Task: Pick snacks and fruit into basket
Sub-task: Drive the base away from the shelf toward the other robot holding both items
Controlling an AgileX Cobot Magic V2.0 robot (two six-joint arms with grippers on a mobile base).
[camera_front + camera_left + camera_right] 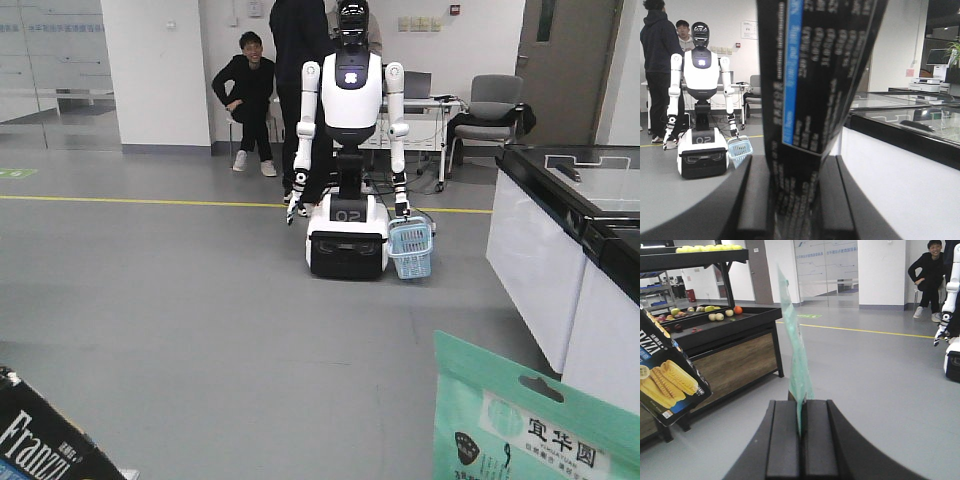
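Observation:
My left gripper (797,167) is shut on the black "Franzz" snack packet (810,90), which stands upright between the fingers; the packet's corner also shows in the front view (40,440). The mint-green snack pouch (796,360) sits edge-on in my right gripper (800,412), which is shut on its lower edge; its white label shows in the front view (530,425). The pale blue basket (410,250) hangs from the hand of a white humanoid robot (350,110) across the floor, also seen in the left wrist view as a small basket (740,148). The fruit is in view.
A dark wooden produce stand (730,330) with apples and an orange is on the left. A white counter with a black glass top (560,240) runs along the right. One person sits (248,95) and another stands behind the humanoid. Grey floor lies between.

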